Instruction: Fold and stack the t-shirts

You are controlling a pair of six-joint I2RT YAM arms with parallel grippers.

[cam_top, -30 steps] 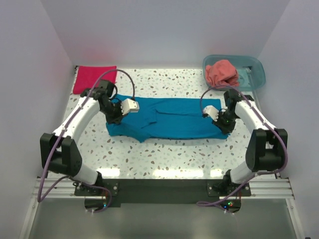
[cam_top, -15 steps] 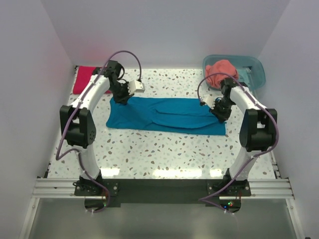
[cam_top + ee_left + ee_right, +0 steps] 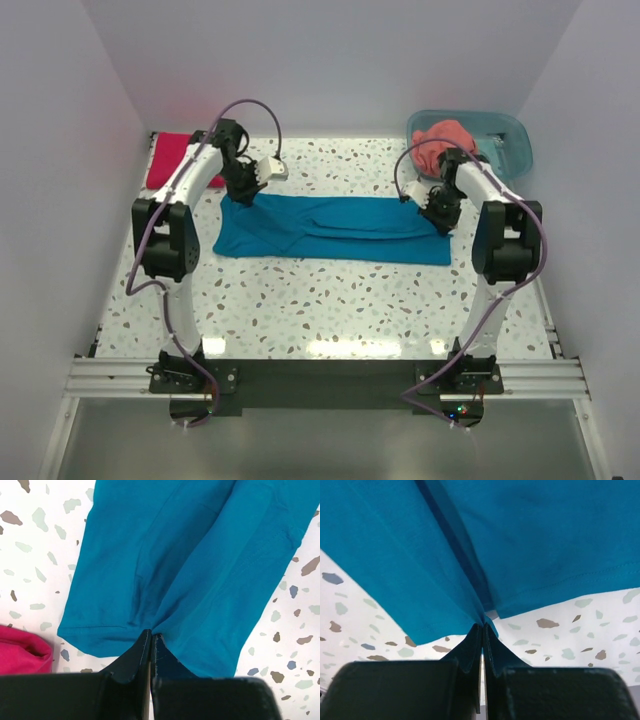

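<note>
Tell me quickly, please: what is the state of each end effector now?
Left end effector: closed, gripping the teal-blue t-shirt.
Right end effector: closed, gripping the same teal-blue t-shirt.

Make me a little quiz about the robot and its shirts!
1. True or false: the left gripper and the right gripper are each shut on the teal shirt.
2. Where is the coral shirt? A) in the tub B) on the teal shirt C) in a gripper
3. Fill in: the pink shirt lies at the table's far ____ corner.
Key: 1 true; 2 A; 3 left.
</note>
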